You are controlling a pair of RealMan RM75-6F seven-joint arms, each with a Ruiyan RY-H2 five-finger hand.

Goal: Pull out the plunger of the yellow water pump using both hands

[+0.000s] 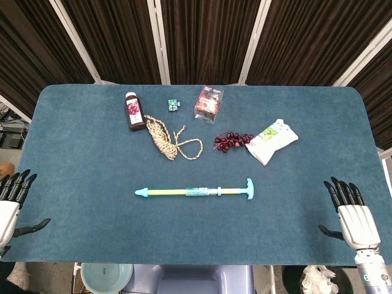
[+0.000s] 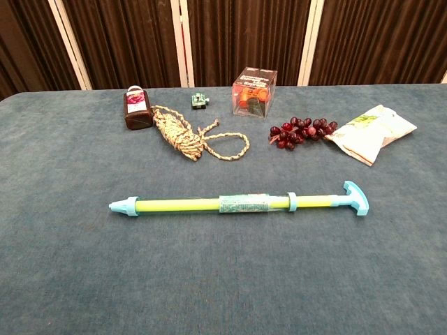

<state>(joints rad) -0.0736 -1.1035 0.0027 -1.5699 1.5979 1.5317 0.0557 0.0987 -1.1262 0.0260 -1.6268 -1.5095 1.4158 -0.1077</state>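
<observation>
Your fingers (image 1: 344,190) are spread and hold nothing: the right hand (image 1: 351,214) hovers above the near edge of the table (image 1: 73,159), well to the right of the yellow water pump (image 1: 195,192), and the left hand (image 1: 11,205), equally empty and open, hovers above the near left corner, well apart from the pump's nozzle end. The pump lies flat and crosswise in the near middle of the blue cloth, teal nozzle (image 2: 124,206) pointing left, T-handle of the plunger (image 2: 355,197) at the right, only a short length of plunger rod showing past the collar. Beyond the pump, a coil of rope (image 2: 183,137), a dark bottle (image 2: 137,109), a clear box (image 2: 254,89), a bunch of red grapes (image 2: 300,131) and a white packet (image 2: 370,132) line the far side. No step is under way; the reach has not begun. Your next move likely calls for the left hand to grip the barrel and the right to take the T-handle.
</observation>
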